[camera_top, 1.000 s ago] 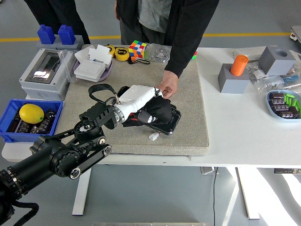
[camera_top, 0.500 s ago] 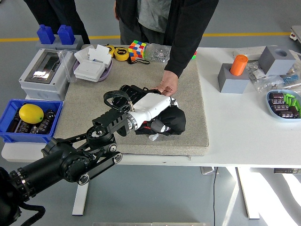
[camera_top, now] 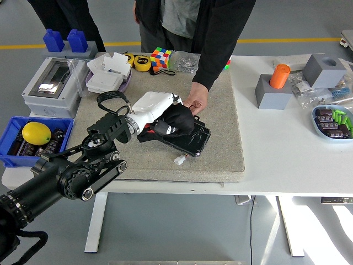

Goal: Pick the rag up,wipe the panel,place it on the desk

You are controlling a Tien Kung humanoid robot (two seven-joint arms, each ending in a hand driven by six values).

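My left hand [camera_top: 165, 118], white with a black arm behind it, is shut on a black rag [camera_top: 179, 118] and presses it onto a black panel [camera_top: 190, 141]. The panel lies flat on a grey mat [camera_top: 220, 110] in the middle of the table. The rag covers the panel's far left part. A person's hand [camera_top: 197, 103] holds the panel's far edge, right beside my hand. The right hand is out of view.
A blue bin [camera_top: 11, 141] with a lemon [camera_top: 36, 132] sits at the near left. A grey box [camera_top: 52, 85], white boxes [camera_top: 107, 74], a Rubik's cube [camera_top: 161, 57] and tape measure [camera_top: 143, 62] stand behind. Grey blocks [camera_top: 273, 94] and a tray [camera_top: 331, 124] are at the right.
My left hand swept the rag toward the panel's near right end, then back to its far left. The person's hand stayed on the panel's edge.
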